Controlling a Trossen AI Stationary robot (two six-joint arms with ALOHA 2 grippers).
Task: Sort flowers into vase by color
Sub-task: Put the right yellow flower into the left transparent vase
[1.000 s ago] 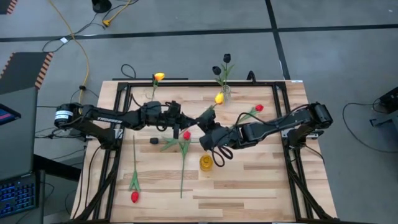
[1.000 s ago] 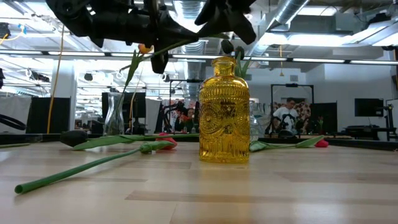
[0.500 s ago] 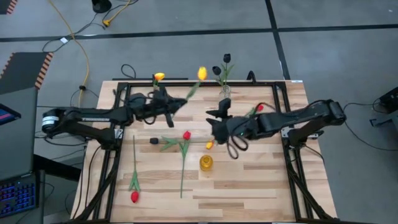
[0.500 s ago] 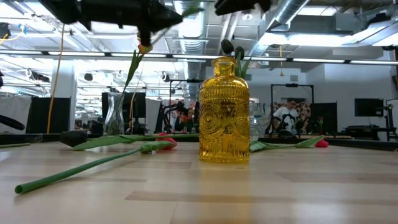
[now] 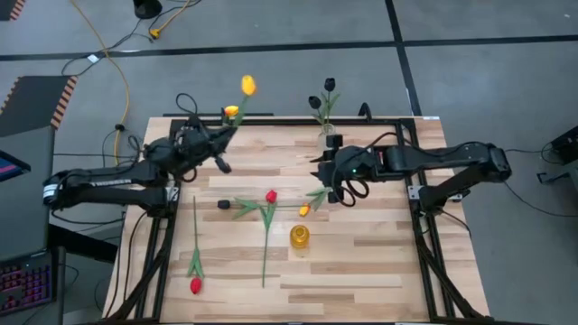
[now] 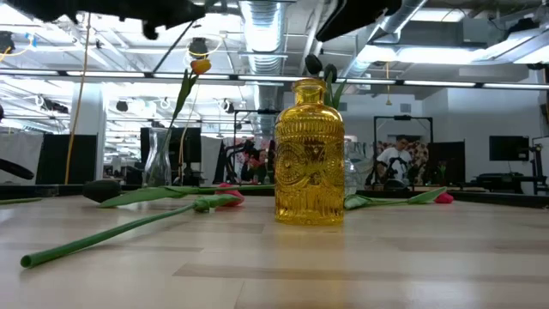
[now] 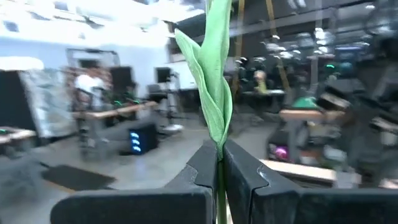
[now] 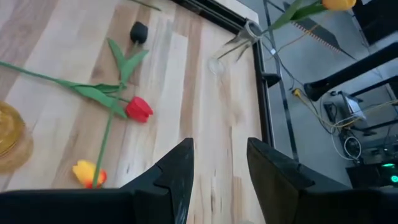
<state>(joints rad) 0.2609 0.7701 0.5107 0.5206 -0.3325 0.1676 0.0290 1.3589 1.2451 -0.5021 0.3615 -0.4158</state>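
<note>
Left gripper (image 5: 215, 144) is clamped on a yellow tulip (image 5: 247, 86); right gripper (image 8: 219, 163) hangs open. Line the stem up over the clear vase (image 5: 223, 135), then lower it slowly.

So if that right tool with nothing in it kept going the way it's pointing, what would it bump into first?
Probably the bare wood of the table. The right tool is open and tilts down towards it, with the red tulip off to one side. Beyond lies the clear vase, though depth is hard to judge.

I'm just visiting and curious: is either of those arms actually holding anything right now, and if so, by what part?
Yes. The left gripper is shut on a yellow tulip, pinching its green stem among the leaves. The right gripper is open and holds nothing.
</note>
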